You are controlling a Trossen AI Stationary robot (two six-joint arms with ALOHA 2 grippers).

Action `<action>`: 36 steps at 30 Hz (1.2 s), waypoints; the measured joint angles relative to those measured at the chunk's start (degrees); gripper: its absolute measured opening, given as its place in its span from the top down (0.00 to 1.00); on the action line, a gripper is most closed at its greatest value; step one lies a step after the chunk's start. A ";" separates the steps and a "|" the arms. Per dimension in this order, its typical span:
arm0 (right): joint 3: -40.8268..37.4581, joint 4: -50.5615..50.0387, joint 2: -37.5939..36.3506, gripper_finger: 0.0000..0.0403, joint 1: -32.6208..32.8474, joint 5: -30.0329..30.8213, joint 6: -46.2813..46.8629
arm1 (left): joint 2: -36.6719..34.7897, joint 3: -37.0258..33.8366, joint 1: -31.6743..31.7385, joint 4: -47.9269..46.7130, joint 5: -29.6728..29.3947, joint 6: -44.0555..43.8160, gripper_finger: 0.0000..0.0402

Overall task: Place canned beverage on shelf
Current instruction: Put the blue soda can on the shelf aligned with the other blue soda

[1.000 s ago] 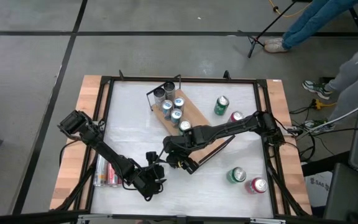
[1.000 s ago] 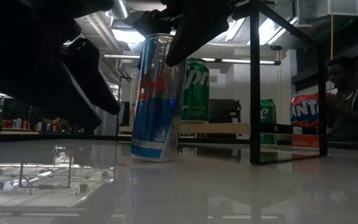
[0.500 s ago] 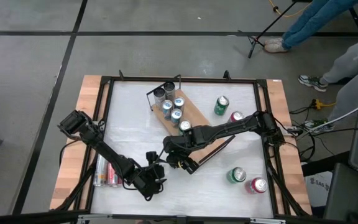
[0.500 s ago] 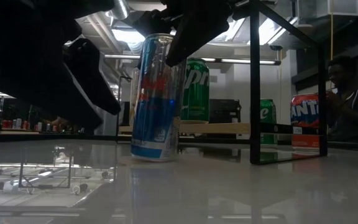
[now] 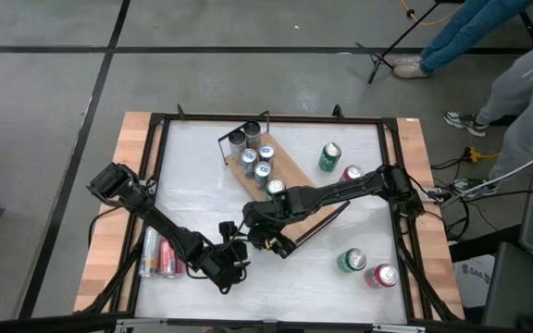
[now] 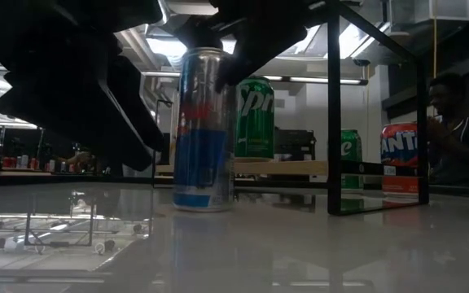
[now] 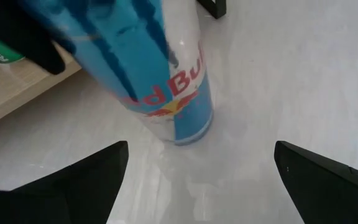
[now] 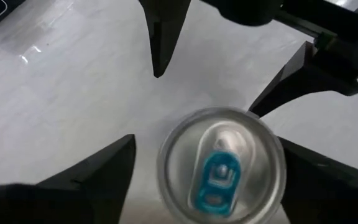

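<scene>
— Shelf [image 5: 280, 171] first, then the can?
— Slim blue can [image 6: 203, 130] stands on the table near its front end. Right gripper [image 8: 219, 177] brackets the can's top, spread, not clamping; left gripper [image 7: 197, 165] gapes beside (handover step). Next: left closes on it.

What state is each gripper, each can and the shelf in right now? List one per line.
blue can: upright on the table, not held.
right gripper: fingers open, either side of the blue can's top.
left gripper: fingers open, empty, facing the blue can.
shelf: flat on the table, partly filled.
cans on the shelf: upright.
cans at the table's left edge: lying down.
</scene>
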 joint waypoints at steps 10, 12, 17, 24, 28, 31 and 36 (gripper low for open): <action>0.15 -0.32 -0.02 0.03 0.04 4.09 1.14 | 0.00 0.00 0.00 0.07 0.00 -0.02 0.02; 1.22 -1.91 -0.02 0.03 0.04 4.17 2.72 | 0.00 0.00 -0.02 0.15 0.01 0.00 0.02; 3.97 -6.07 -0.20 0.03 0.06 4.11 2.96 | 0.00 0.00 0.28 0.43 0.02 -0.02 0.02; 4.94 -8.29 -0.20 0.03 0.07 5.07 3.13 | 0.00 0.00 2.33 2.22 0.02 -0.02 0.02; 4.94 -8.25 -0.20 0.03 0.07 8.54 3.16 | -0.02 0.00 2.69 3.11 0.02 0.00 0.02; 4.94 -8.20 -0.20 0.03 0.03 12.15 4.62 | -0.02 0.00 2.43 3.13 0.79 0.00 0.02; 4.94 -8.91 -0.20 0.03 0.02 15.08 6.56 | -0.02 0.00 1.50 3.30 1.60 0.00 0.02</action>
